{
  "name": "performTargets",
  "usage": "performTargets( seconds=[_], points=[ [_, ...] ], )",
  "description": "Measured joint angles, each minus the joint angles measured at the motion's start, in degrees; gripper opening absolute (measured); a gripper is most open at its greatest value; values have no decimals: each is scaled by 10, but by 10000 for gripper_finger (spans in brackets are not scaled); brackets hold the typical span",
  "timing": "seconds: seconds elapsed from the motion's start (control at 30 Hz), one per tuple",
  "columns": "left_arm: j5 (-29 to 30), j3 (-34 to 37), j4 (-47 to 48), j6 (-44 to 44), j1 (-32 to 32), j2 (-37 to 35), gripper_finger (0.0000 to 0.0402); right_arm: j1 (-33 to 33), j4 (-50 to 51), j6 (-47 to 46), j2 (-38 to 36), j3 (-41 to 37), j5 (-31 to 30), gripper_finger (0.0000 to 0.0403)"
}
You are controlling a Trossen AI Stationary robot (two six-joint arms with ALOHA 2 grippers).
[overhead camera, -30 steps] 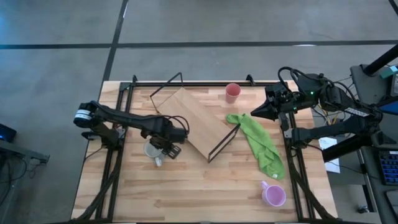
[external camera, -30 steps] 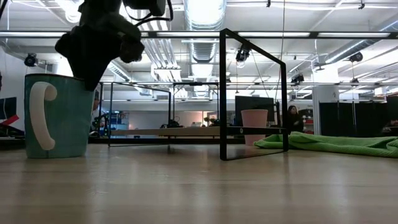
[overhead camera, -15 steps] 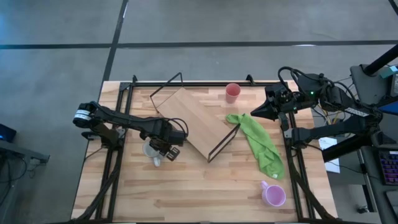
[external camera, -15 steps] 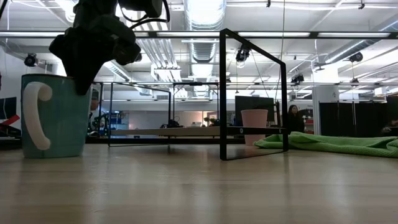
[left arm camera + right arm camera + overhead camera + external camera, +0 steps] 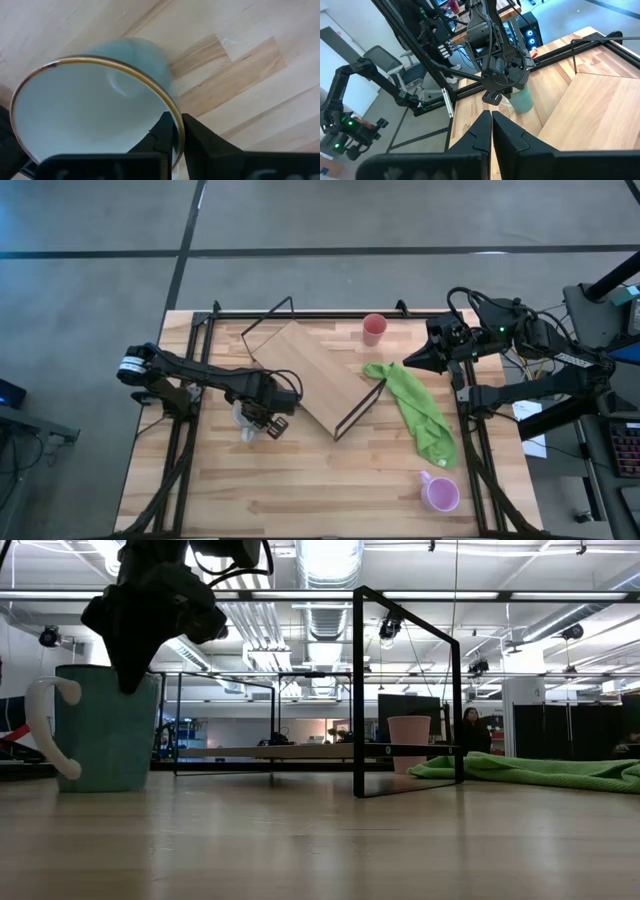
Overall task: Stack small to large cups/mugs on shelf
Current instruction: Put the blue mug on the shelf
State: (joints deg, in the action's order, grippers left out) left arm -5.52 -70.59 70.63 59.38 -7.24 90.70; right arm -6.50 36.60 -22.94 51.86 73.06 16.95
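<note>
A pale mug (image 5: 243, 418) with a white handle (image 5: 45, 727) stands upright on the table's left half, and my left gripper (image 5: 260, 421) is shut on it from above. The mug looks teal in the low view (image 5: 108, 730). The light-wood shelf (image 5: 315, 375) lies aslant mid-table, with black wire frames (image 5: 405, 690) rising at its ends. A salmon-pink cup (image 5: 374, 328) stands at the far edge. A lilac mug (image 5: 440, 494) stands near the front right corner. My right gripper (image 5: 408, 364) hovers shut by the right edge, holding nothing. My left gripper pinches the mug's wall at the rim (image 5: 176, 125), one finger (image 5: 161, 137) inside the mug and the other (image 5: 202, 145) outside. The fingers come from above, pointing down. The mug stays upright with its base on the table.
A green cloth (image 5: 420, 412) lies crumpled between the shelf and the right edge. Black rails (image 5: 195, 360) of the arm frames run along the table's left, right and far sides. Bare wood (image 5: 330, 480) stretches across the near half.
My left gripper has shut on the mug's rim. The mug has turned about on the table: in the low view its handle has swung from the front face to the mug's left side.
</note>
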Motion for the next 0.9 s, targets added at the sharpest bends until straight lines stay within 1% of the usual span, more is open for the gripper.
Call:
performTargets(
  seconds=[0.1, 0.23, 0.47, 0.67, 0.8, 0.9],
  points=[
    [0, -4, 3, 0, 0, -3, 4, 0, 0, 0, 0, 0, 0, 9],
    [-4, -34, 3, -4, 0, -4, 2, 0, 0, 0, 0, 0, 0, 9],
    [9, -81, 28, -2, 0, -5, 2, 0, -1, 0, 0, 0, 0, 9],
    [22, -125, 71, -4, 8, -5, 1, 0, 0, 0, 0, 0, 0, 9],
    [46, -161, 103, -43, 29, -5, 1, 0, 0, 0, 0, 0, 0, 9],
    [65, -184, 100, -74, 55, -4, 1, 0, 0, 0, 0, 0, 0, 9]
  ],
)
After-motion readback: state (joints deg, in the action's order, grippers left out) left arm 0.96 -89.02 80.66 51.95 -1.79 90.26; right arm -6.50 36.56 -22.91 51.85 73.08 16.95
